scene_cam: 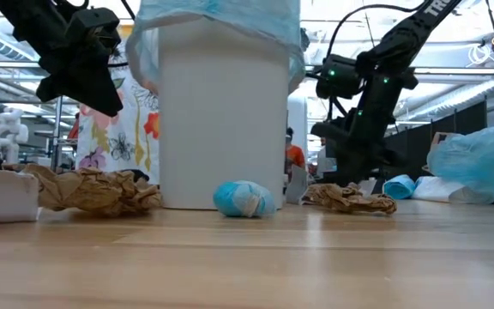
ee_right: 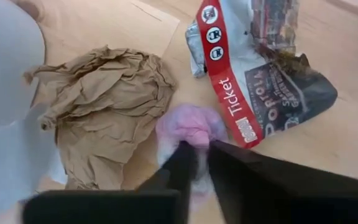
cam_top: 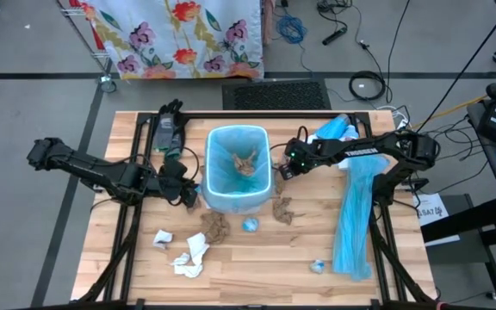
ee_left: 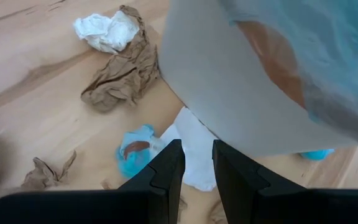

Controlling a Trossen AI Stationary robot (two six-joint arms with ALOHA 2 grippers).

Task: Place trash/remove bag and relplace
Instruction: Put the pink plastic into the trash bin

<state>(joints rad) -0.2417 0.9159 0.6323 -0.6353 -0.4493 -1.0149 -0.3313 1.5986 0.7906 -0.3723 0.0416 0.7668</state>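
Bare table (cam_top: 257, 267) in front; bin (cam_top: 238, 202) and wads (cam_top: 216, 226) mid-table.

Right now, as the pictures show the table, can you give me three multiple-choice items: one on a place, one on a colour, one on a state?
1. Seen from above, where does the long blue plastic strip lie?
A. Inside the bin
B. Left of the bin
C. Right of the bin

2. What colour is the bag lining the bin?
A. Light blue
B. Black
C. Red

3. How does the bin stand?
A. Tipped on its side
B. Upright, with a brown paper wad inside
C. Upside down

Answers:
1. C: the high view shows the strip stretched along the wood to the right of the bin.
2. A: the liner folded over the rim is pale blue in the high and low views.
3. B: the open top faces up, and the wad shows inside.
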